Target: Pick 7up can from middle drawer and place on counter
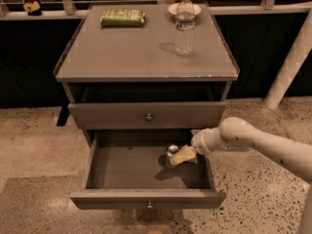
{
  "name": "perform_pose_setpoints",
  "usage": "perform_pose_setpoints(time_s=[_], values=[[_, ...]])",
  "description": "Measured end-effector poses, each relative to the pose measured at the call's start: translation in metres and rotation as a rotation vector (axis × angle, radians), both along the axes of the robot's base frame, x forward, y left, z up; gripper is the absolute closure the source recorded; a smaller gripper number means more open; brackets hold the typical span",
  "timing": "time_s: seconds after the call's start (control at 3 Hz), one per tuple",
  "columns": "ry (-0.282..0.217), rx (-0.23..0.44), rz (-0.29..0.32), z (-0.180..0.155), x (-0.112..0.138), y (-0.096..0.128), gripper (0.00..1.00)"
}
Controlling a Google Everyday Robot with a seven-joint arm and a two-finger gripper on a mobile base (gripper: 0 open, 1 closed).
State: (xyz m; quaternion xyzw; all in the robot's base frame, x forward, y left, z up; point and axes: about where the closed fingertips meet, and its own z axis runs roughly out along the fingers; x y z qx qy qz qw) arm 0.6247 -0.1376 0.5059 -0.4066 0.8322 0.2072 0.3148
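Note:
The 7up can, with a shiny silver top and a dark body, stands upright in the right part of the open middle drawer. The drawer is pulled out toward me, with its knob on the front panel. My gripper reaches in from the right on a white arm. It is down inside the drawer, right against the can's right side. The counter is the flat grey top of the cabinet above.
A clear water bottle and a white bowl stand at the counter's back right, and a green packet lies at the back left. A shut drawer front with a knob is above the open drawer. A white post stands to the right.

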Motion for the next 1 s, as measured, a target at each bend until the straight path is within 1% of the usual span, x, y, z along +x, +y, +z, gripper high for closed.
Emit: perform_pose_setpoints(time_s=[0.33, 0.67, 1.0], values=[[0.041, -0.012, -0.013, -0.009, 0.004, 0.007, 0.0], [0.041, -0.012, -0.012, -0.009, 0.004, 0.007, 0.0], [0.065, -0.004, 0.0, -0.021, -0.007, 0.01, 0.0]])
